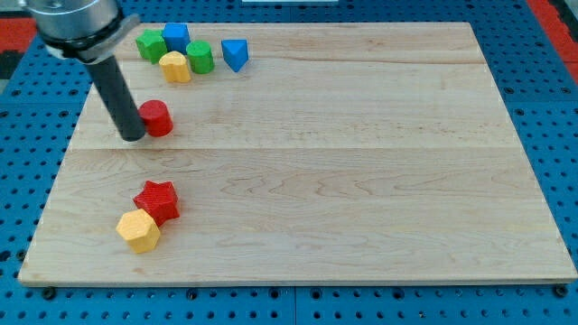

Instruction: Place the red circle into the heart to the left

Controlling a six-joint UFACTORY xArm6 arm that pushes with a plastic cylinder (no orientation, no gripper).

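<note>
Blue pegboard with rows of small holes surrounds a pale wooden board (pixel 361 181) made of glued planks, smooth and faintly grained, lying flat.

Near the board's left edge, in its upper half, sits the red circle (pixel 157 118), a short cylinder with a flat top. My tip (pixel 133 137) rests on the board at the circle's left side, touching it or very nearly so; the rod is a plain dark bar with nothing to spread or pinch, so it can only push.

Toward the upper left corner a cluster gathers: a green block (pixel 151 44), a blue block (pixel 176 37), a yellow block (pixel 175 67) with rounded lobes that may be the heart, a green cylinder-like block (pixel 200 57), and a blue block (pixel 235 54) that narrows to a point. Near the lower left corner a red star (pixel 157 200) touches a yellow hexagon-like block (pixel 138 231).

I judge the red circle to be light, rigid and hard, likely painted wood or plastic, sliding easily on the smooth board. Its round wall will roll off a push that is not centred, so contact belongs squarely on the side opposite the intended travel. To drive it up toward the yellow lobed block, I would need to come round to its lower side.
</note>
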